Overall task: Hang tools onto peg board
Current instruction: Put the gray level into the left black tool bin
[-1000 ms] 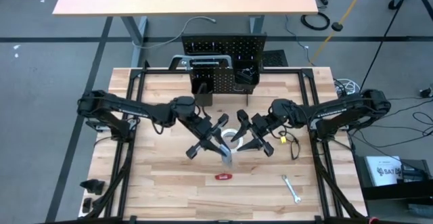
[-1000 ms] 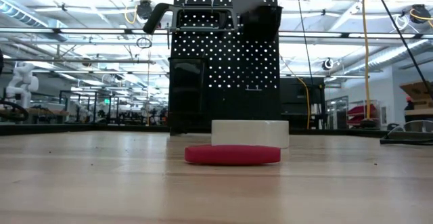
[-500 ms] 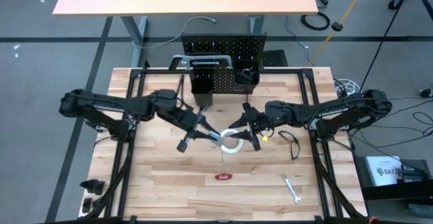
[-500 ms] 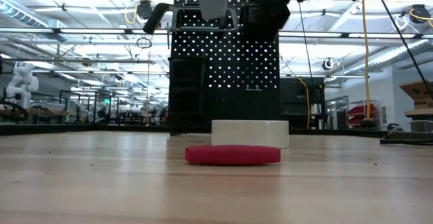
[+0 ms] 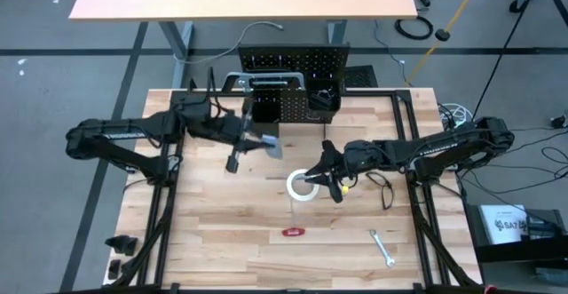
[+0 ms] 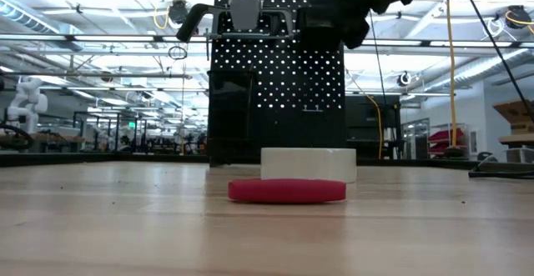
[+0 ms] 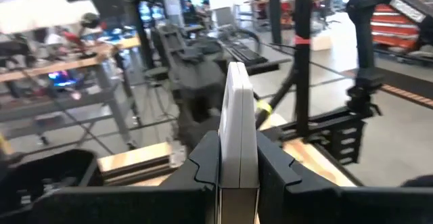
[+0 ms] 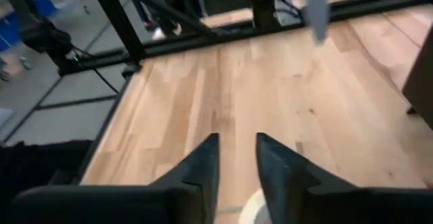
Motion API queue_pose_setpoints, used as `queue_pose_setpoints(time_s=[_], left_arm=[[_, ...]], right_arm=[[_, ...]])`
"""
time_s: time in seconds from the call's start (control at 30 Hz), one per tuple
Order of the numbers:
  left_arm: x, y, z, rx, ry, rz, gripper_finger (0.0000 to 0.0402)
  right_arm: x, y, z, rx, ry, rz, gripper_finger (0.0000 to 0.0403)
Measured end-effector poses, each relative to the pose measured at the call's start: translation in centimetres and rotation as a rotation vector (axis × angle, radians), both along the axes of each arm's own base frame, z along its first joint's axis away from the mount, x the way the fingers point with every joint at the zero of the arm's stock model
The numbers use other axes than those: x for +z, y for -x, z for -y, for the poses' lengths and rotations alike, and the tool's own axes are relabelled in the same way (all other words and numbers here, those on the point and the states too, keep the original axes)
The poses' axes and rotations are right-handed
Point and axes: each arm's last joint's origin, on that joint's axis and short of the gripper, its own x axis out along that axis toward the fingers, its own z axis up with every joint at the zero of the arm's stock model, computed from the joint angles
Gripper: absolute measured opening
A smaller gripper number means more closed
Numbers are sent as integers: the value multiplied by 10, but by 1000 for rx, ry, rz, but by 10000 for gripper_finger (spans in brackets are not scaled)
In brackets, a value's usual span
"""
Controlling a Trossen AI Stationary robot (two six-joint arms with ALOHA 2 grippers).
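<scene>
One left gripper (image 7: 238,173) clamping silver level (image 7: 237,126), near peg board (image 5: 293,63)

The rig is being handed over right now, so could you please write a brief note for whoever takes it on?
Left gripper: shut on the silver level, raised in front of the peg board.
Right gripper: open, empty, right by the white tape roll.
Done: a hacksaw is on the board.
Left: hang the level; tape, red-handled tool and small wrench lie on the table.
</scene>
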Motion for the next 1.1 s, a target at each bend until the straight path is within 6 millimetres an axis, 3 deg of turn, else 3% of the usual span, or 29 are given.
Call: queue_pose_setpoints(time_s=[0.2,0.77,1.1], left_arm=[[5,9,-23,93,-18,17,47],[4,28,-82,335,-16,4,47],[-16,33,-103,405,-9,-13,47]], right_arm=[[-5,3,-5,-42,37,-50,6],[-20,-5,-12,-31,46,-101,1],[-25,-8,-12,-26,48,-123,0]])
